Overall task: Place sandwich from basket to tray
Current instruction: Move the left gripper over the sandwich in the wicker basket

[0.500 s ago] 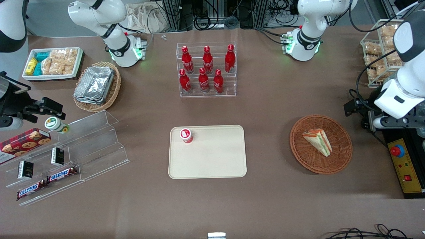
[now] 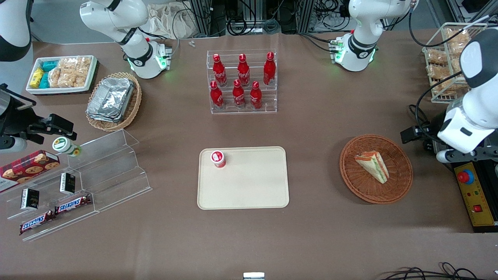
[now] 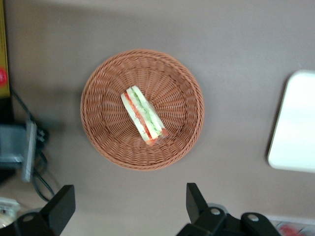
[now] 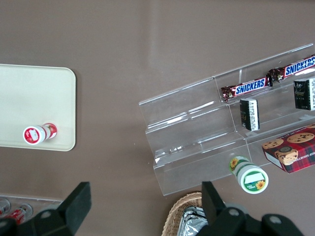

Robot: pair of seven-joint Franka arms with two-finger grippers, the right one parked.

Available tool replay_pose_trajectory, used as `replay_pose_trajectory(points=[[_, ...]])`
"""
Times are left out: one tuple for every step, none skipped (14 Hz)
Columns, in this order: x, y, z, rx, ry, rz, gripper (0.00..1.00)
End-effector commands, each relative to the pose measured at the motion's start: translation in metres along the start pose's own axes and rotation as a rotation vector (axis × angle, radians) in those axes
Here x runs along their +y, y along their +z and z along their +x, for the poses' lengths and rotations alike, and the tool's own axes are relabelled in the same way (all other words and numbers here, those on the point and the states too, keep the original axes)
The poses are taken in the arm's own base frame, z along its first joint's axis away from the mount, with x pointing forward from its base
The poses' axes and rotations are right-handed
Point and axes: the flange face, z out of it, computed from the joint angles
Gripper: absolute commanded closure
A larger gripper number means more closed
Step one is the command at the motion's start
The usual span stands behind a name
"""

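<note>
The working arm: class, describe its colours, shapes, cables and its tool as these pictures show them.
The working arm has glossy white rounded shells with a dark grey joint band, on a white base lit green. Black cables loop beside it. Its tool, up above the table near the basket, has two black, blocky, angular fingers standing wide open, on a black body with small silver screws.

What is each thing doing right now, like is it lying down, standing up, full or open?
sandwich: lying in the basket, not gripped.
basket: on the table, holding the sandwich.
tray: flat on the table, only a small red cup on it.
small red cup: standing upright on the tray.
gripper: open, up above the table beside the basket.
</note>
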Motion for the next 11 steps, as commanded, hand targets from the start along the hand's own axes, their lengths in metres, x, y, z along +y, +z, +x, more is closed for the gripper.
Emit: replay_pose_trajectory(points=[[0.01,0.033,0.012,0.013,-0.156,0.003,0.0],[0.008,0.043,0.011,0.005,-0.184,0.0,0.0],[0.005,0.055,0.01,-0.011,-0.236,0.0,0.0],[0.001,0.064,0.012,-0.008,-0.319,0.0,0.0],[0.001,0.076,0.013,0.003,-0.414,0.001,0.0],[0.002,0.093,0.011,0.016,-0.467,-0.001,0.0],[0.002,0.111,0.01,0.028,-0.489,-0.007,0.0],[0.0,0.132,0.007,0.035,-0.499,-0.012,0.0],[-0.003,0.151,0.005,0.047,-0.524,-0.021,0.0],[-0.007,0.166,0.004,0.06,-0.572,-0.034,0.0],[-0.011,0.183,0.005,0.055,-0.629,-0.035,0.0]])
